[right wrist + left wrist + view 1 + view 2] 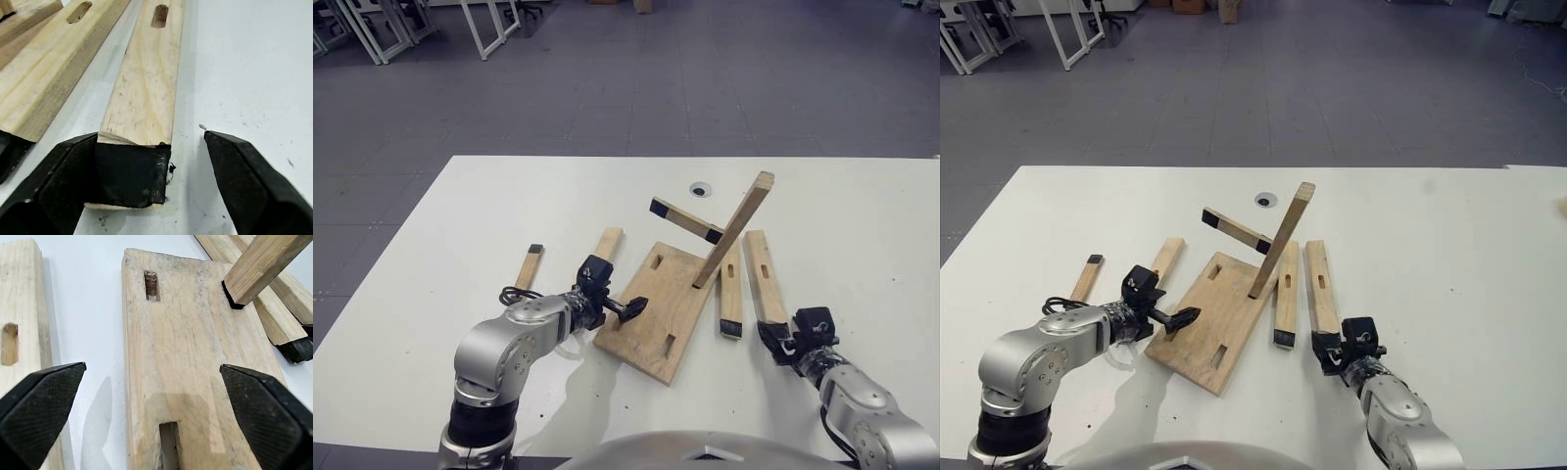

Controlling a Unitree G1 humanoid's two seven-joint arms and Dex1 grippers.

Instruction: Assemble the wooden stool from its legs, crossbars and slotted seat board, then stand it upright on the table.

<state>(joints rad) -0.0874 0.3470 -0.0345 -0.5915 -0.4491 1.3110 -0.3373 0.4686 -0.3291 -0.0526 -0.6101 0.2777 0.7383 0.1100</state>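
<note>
The slotted seat board lies flat near the table's middle. One leg stands tilted in a slot, with a black-tipped crossbar sticking out from it to the left. Two more legs lie flat right of the board. A slotted leg and a crossbar lie left of it. My left gripper hangs open at the board's left edge, its fingers spread over the board. My right gripper is open around the black-capped near end of the outer leg.
A round cable hole sits in the white table behind the parts. Bare table stretches to the far left and far right. The table's front edge is close below both arms. Grey floor and metal frames lie beyond the table.
</note>
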